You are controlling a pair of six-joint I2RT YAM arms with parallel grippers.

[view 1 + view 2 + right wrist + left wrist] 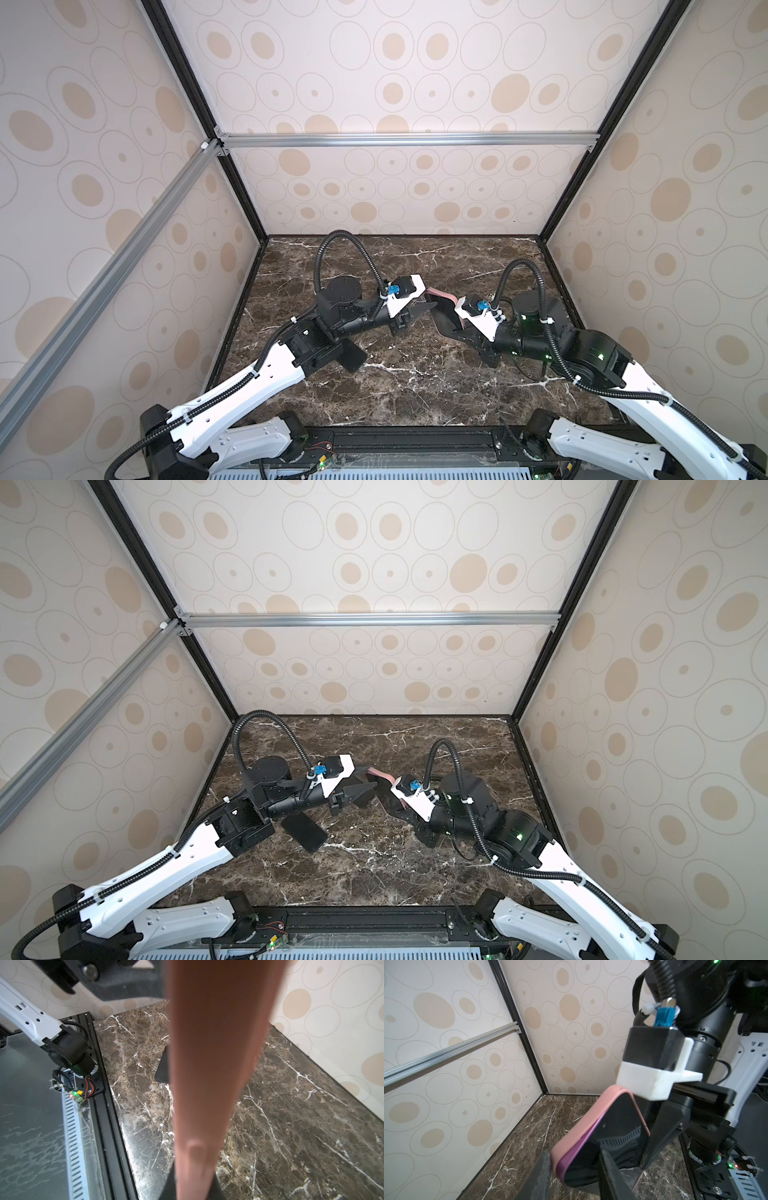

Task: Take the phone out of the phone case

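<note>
Right wrist view is mostly blocked by the blurred pink case point(212, 1064), clamped in the right gripper point(195, 1190); left gripper point(577, 1176) straddles the phone point(616, 1122) corner, whether squeezing I cannot tell.

Soft, even light fills the scene — glare sheens the marble bench point(137, 1126), and the pink case point(207, 1064) blurs close to the right wrist lens.

No readable text, brand, number or sign in any view. The pink phone case point(577, 1132) is plain on the sides that show. Any print on the small circuit board point(75, 1097) by the base rail is too small to make out.
</note>
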